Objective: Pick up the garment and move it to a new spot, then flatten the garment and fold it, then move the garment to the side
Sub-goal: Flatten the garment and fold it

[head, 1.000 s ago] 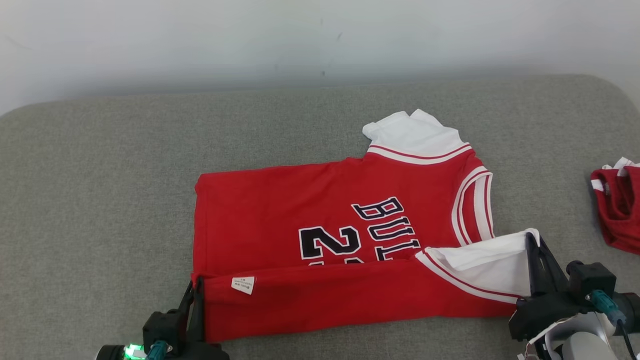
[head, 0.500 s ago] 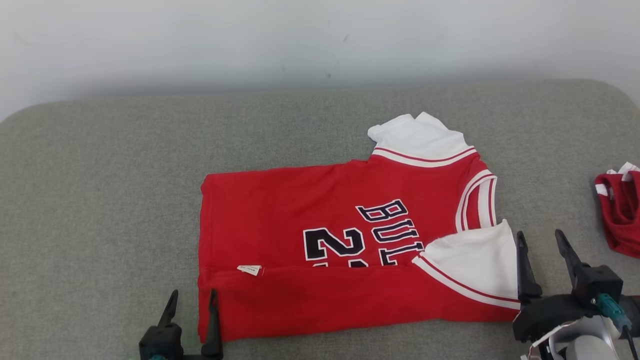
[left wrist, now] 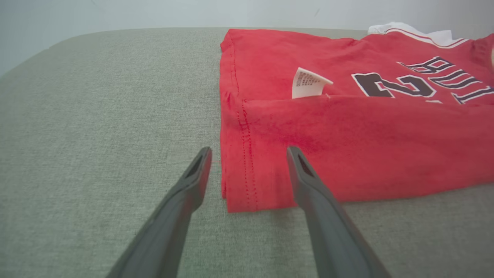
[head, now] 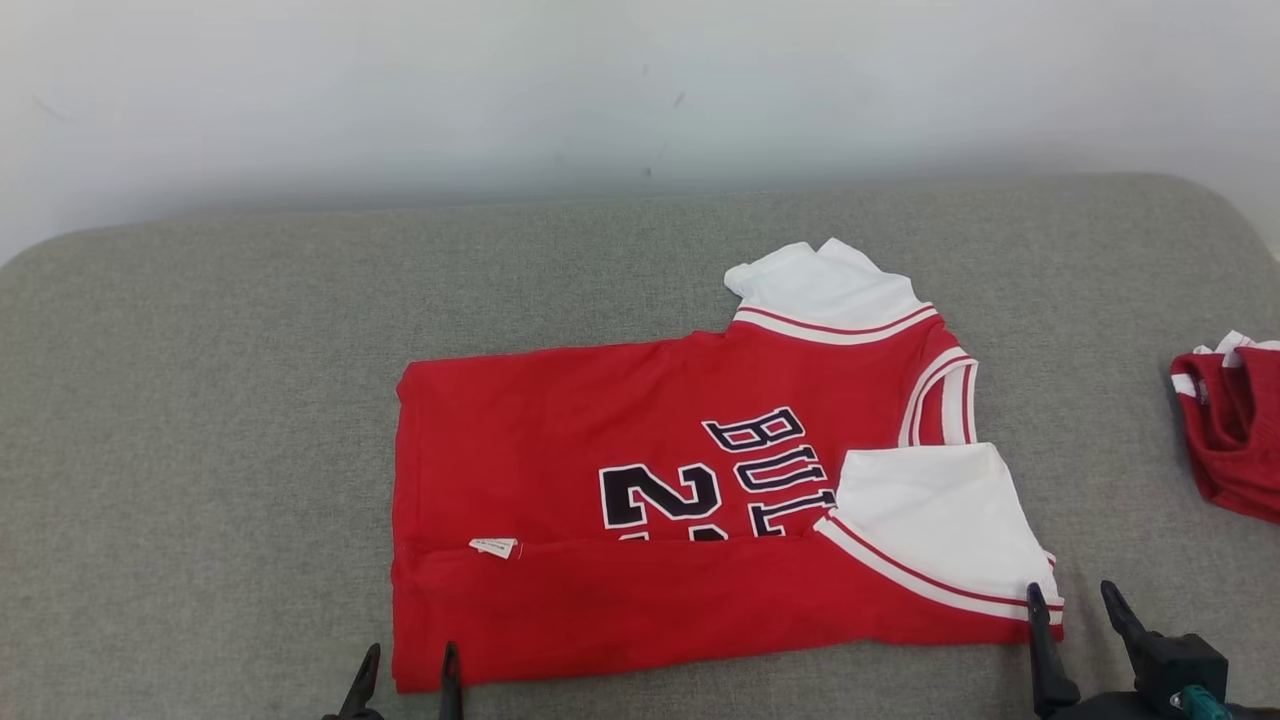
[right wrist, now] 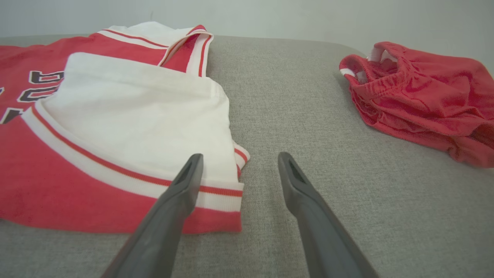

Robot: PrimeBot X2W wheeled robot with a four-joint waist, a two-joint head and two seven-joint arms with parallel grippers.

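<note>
Red jersey (head: 640, 470) lies flat at frame centre, lower edge folded; left pincer (head: 411, 648) and right pincer (head: 1070, 588) are spread; more folding is left

The jersey (head: 560, 450) is soft matt knit cloth, kinda fuzzy. The table cover (head: 200, 400) is coarse grey woven fabric. The left gripper (left wrist: 249, 150) and right gripper (right wrist: 239, 156) look like smooth matt plastic.
</note>
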